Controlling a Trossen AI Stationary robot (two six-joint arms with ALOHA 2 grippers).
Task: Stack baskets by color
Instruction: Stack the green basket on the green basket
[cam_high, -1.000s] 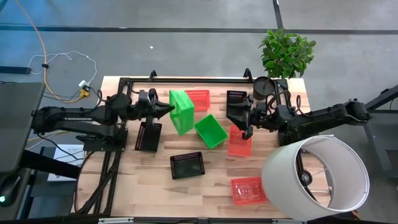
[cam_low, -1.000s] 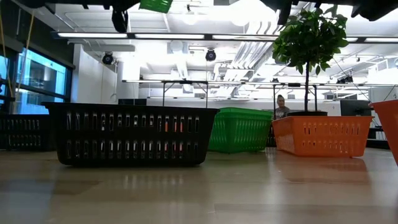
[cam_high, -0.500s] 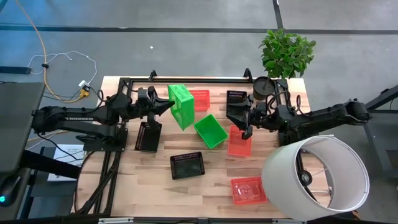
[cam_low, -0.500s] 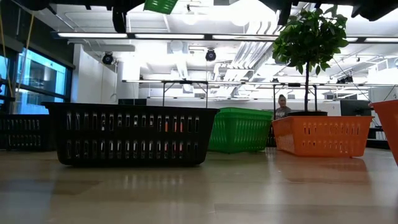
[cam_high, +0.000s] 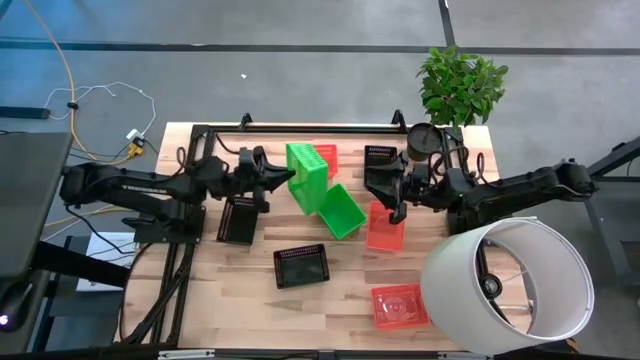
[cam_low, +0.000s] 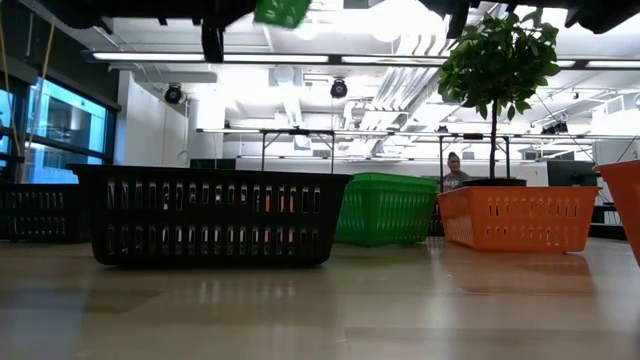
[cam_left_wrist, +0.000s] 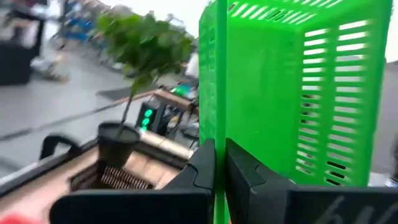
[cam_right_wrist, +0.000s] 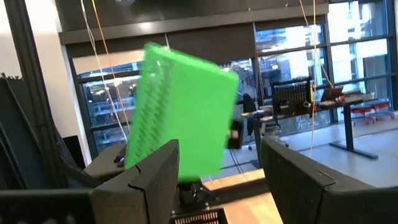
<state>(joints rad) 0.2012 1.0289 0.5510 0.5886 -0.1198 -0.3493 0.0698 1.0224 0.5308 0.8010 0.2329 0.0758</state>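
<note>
My left gripper (cam_high: 277, 180) is shut on a bright green basket (cam_high: 308, 178), held above the table; its corner shows at the top of the low view (cam_low: 282, 10). A second green basket (cam_high: 340, 212) rests on its bottom just beyond and below it. Red baskets lie on the table at the far side (cam_high: 324, 157), right of centre (cam_high: 385, 230) and near the front (cam_high: 400, 305). Black baskets sit on the table at the left (cam_high: 238, 220), the front centre (cam_high: 301, 266) and the far side (cam_high: 381, 156). My right gripper (cam_high: 397, 200) hovers open, with nothing between its fingers (cam_right_wrist: 221, 149). My left gripper pinches one thin edge of the green basket's wall (cam_left_wrist: 219, 134) between its two fingers. The fingers (cam_left_wrist: 202, 165) come nearly level from the table's left. The basket is lifted clear and tipped up on its side, with a slotted wall (cam_high: 312, 165) facing up.
A round black plant pot (cam_high: 424, 140) with its plant (cam_high: 462, 85) stands at the far right. A large white lampshade (cam_high: 510, 290) covers the near right corner. A black frame rail (cam_high: 320, 128) runs along the far edge. Bare wood shows front left (cam_high: 230, 300).
My left gripper has moved toward the table's right edge and slightly down, carrying the green basket. The basket has stayed tipped on its side and now hangs partly over the second green basket. My right gripper has kept still.
</note>
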